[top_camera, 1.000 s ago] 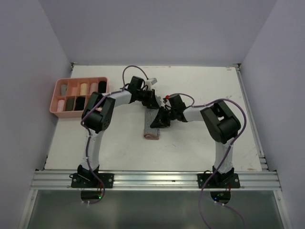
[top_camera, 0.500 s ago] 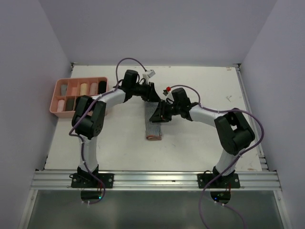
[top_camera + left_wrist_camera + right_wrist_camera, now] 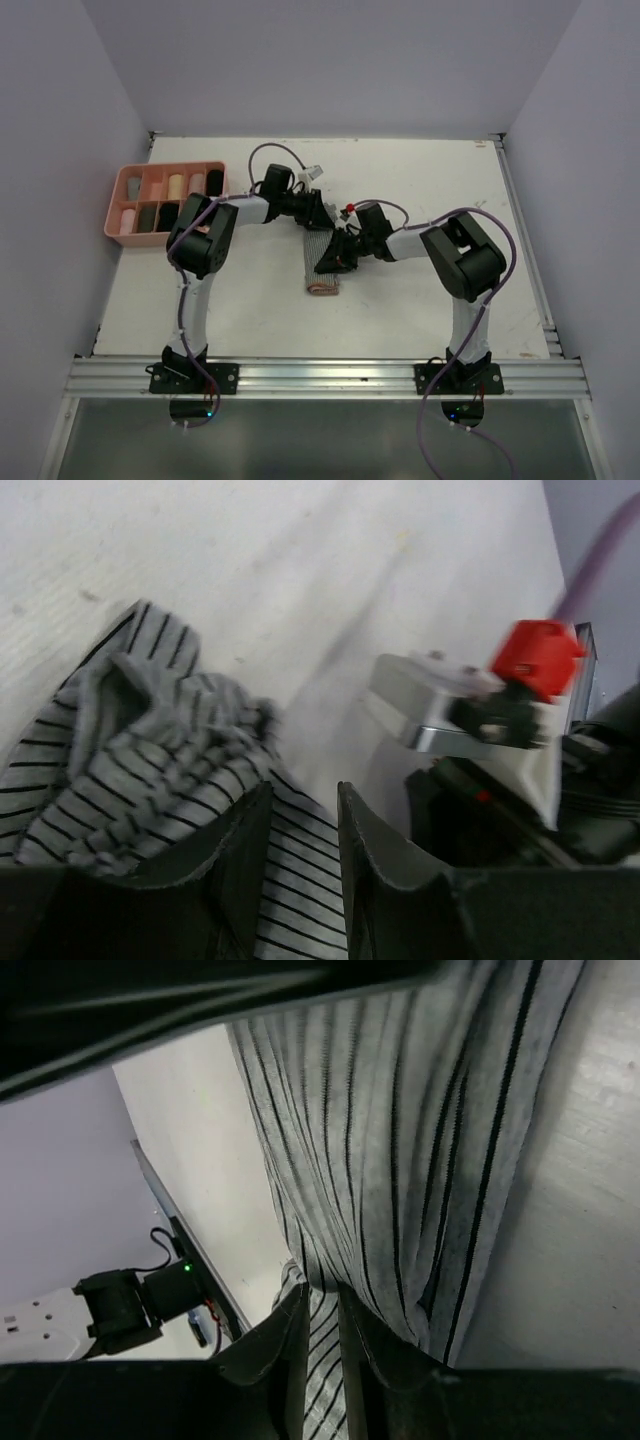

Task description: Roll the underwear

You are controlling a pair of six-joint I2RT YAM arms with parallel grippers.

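On the table, the overhead view shows the grey striped underwear lying centrally, near end rolled; only wrist views show right fingers pinching a fold, and left fingers narrowly parted, grip undetermined.

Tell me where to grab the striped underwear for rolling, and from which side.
Pinch the bunched far end of the striped underwear, coming down from above on the far side. It lies as a narrow flat strip running front to back, and that crumpled end likely stands up enough to pinch.
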